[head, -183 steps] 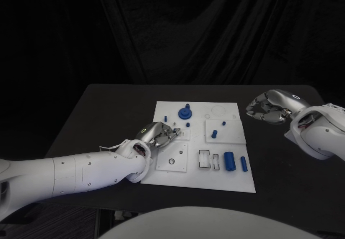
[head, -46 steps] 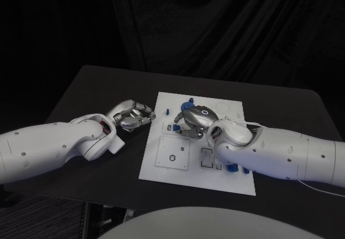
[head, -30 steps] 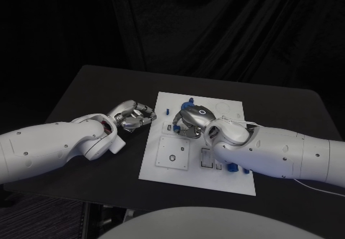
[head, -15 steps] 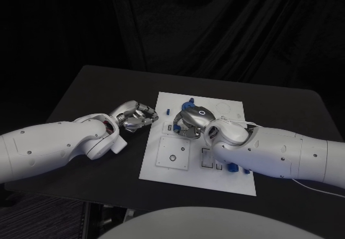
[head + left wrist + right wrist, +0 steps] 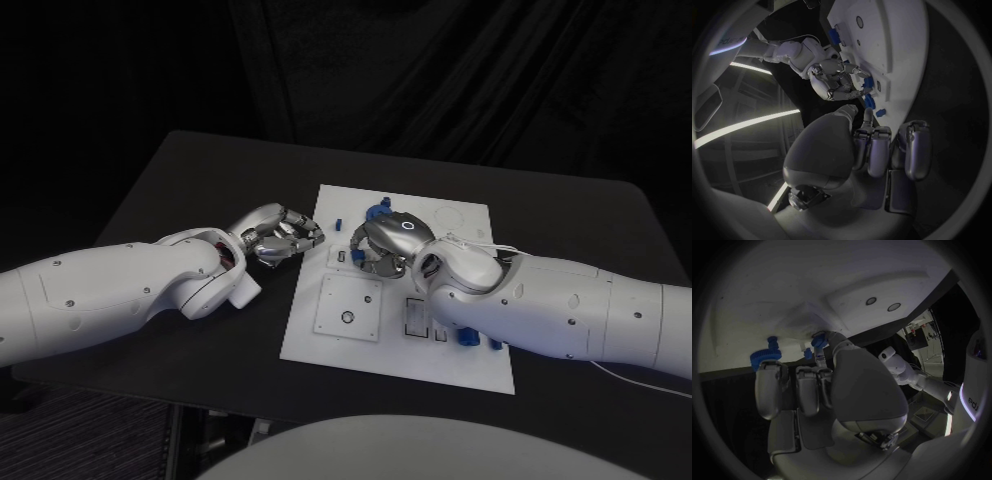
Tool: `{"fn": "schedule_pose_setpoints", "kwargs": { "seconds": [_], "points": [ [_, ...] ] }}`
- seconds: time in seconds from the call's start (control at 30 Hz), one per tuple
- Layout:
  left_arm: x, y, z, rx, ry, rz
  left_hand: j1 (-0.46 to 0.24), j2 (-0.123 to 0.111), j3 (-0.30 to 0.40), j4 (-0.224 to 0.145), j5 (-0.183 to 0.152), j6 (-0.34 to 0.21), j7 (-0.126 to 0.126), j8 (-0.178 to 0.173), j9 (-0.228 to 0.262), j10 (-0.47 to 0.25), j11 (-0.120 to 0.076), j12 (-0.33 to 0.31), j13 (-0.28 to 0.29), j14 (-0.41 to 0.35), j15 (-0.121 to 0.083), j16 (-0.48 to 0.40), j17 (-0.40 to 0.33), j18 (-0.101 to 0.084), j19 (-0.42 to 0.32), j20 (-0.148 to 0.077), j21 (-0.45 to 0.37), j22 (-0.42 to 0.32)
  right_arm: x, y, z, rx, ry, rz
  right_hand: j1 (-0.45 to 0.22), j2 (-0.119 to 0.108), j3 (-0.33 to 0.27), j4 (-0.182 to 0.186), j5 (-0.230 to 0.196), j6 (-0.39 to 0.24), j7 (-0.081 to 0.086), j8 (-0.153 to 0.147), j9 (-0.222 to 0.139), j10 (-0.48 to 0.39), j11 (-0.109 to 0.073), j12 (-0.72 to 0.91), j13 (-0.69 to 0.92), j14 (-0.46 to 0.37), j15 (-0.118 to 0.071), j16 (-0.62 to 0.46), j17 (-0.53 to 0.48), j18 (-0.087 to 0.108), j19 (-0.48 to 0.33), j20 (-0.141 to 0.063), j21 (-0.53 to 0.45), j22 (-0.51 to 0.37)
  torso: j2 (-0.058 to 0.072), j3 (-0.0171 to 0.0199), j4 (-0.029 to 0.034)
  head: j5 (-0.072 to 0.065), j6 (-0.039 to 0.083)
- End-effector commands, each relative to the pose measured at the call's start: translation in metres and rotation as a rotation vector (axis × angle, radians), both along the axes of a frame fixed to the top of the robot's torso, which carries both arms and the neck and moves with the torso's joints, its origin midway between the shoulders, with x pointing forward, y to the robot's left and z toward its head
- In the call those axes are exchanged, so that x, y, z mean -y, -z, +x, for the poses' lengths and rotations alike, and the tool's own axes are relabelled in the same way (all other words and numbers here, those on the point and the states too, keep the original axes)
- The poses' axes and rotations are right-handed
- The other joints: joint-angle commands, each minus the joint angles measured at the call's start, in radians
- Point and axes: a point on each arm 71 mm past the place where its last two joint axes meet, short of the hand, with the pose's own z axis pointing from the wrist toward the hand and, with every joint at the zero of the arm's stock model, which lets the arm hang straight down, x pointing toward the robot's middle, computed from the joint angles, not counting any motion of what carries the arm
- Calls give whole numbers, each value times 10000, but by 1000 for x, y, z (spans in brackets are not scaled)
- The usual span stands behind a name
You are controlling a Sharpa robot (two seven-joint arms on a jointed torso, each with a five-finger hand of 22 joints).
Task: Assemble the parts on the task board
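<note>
**Supervisor:** Report status, left to right.

**Operator:** I see the left hand (image 5: 278,234) over the black tabletop (image 5: 173,200), just beside the left edge of the task board (image 5: 378,349). Its fingers are curled in and I see nothing held in them; the left wrist view confirms this.

**Supervisor:** And the board itself?

**Operator:** It lies flat in the middle of the tabletop. A square white plate (image 5: 346,309) with a small round socket sits on its left half. Beside that are slotted recesses (image 5: 415,320), partly covered by the right arm. I cannot tell what is seated in them. A small blue peg (image 5: 339,222) stands near the board's upper left edge, and a blue gear (image 5: 378,212) stands at the upper middle.

**Supervisor:** Right hand?

**Operator:** The right hand (image 5: 381,246) is on the board's upper middle, just below the gear. In the right wrist view I see a small blue part (image 5: 819,341) pinched at its fingertips, against the board surface. A blue cylinder (image 5: 464,338) shows at the lower right, just past the right arm.
</note>
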Motion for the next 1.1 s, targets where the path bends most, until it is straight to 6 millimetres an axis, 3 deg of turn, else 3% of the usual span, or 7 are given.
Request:
{"fn": "schedule_pose_setpoints", "kwargs": {
  "seconds": [0.03, 0.1, 0.17, 0.23, 0.67, 0.83, 1.1],
  "points": [
    [4, 0, -1, 53, 327, -187, -275, 120, -117, 38, -449, 15, 5, 59, -133, 1046, 34, -55, 2600, 1056, -2, 25, 2631, -83, 53, 32, -72, 2139, 3, 0, -5, 338, -229, 373, -56, 167, -5, -52, 123, 200, -199, 318, 728, 1060, -106, 26, 2632, 1030, -99, 29, 2635, -43, 327, -89, -15, 2172, 4, 6, -1, 40, 0],
    [6, 0, -2, 53, 447, -242, -792, 234, -366, 44, -1548, -33, 32, 40, -307, 1046, 60, -55, 2600, 1056, 25, 25, 2631, -81, 38, 56, -88, 2134, 4, -4, -8, 561, -315, 735, -129, 172, -16, -58, 61, 168, -230, 457, 873, 1060, -127, 26, 2632, 1030, -119, 29, 2635, -45, 330, -110, -3, 2175, 4, 6, -3, 18, 0],
    [7, 0, -3, 55, 617, -325, -975, 250, -507, 52, -1886, -95, 51, 9, -453, 1046, 75, -55, 2600, 1056, 31, 25, 2631, -75, 24, 65, -108, 2127, 4, -10, -12, 813, -425, 1266, -250, 184, -39, -35, -73, 190, -300, 668, 1075, 1060, -180, 26, 2632, 1030, -164, 29, 2635, -68, 378, -144, 91, 2206, 2, 7, -3, 5, 0],
    [8, 0, -3, 44, 731, -376, -1050, 229, -605, 48, -1982, -127, 63, -14, -562, 1046, 85, -55, 2600, 1056, 41, 25, 2631, -72, 15, 72, -121, 2123, 4, -13, -14, 939, -490, 1590, -278, 178, -46, -28, -86, 188, -313, 707, 1115, 1060, -197, 26, 2632, 1030, -174, 29, 2635, -76, 394, -154, 123, 2216, 2, 8, -5, 7, 0],
    [22, 4, -7, -258, 1421, -580, -1466, 144, -1126, 50, -1796, 89, 51, 6, -1046, 1046, 91, -55, 2600, 1056, 60, 25, 2631, -58, -24, 99, -172, 2108, 0, -25, -26, 1254, -893, 2468, -468, 159, -88, 75, -287, 50, -356, 839, 1300, 1060, -240, 26, 2632, 1030, -218, 29, 2635, -103, 453, -202, 233, 2250, -3, 30, -53, -8, 0],
    [27, 5, -8, -368, 1597, -620, -1413, 142, -1171, 30, -1693, 141, 34, 19, -1125, 1046, 76, -55, 2600, 1056, 50, 25, 2631, -56, -29, 94, -179, 2106, -2, -25, -26, 1264, -951, 2501, -468, 159, -88, 75, -287, 50, -356, 839, 1300, 1060, -240, 26, 2632, 1030, -218, 29, 2635, -103, 453, -202, 233, 2250, -22, 10, 0, -19, 0],
    [31, 5, -10, -351, 1757, -728, -1261, 194, -1280, 30, -1457, 520, -67, 183, -1311, 1046, -1, -55, 2600, 1056, -5, 25, 2631, -58, -18, 54, -167, 2112, -4, -25, -27, 1259, -1013, 2505, -503, 165, -92, 101, -378, 24, -368, 875, 1348, 1060, -249, 26, 2632, 1030, -227, 29, 2635, -103, 455, -212, 236, 2250, -36, 26, 19, -23, 0]
  ]
}}
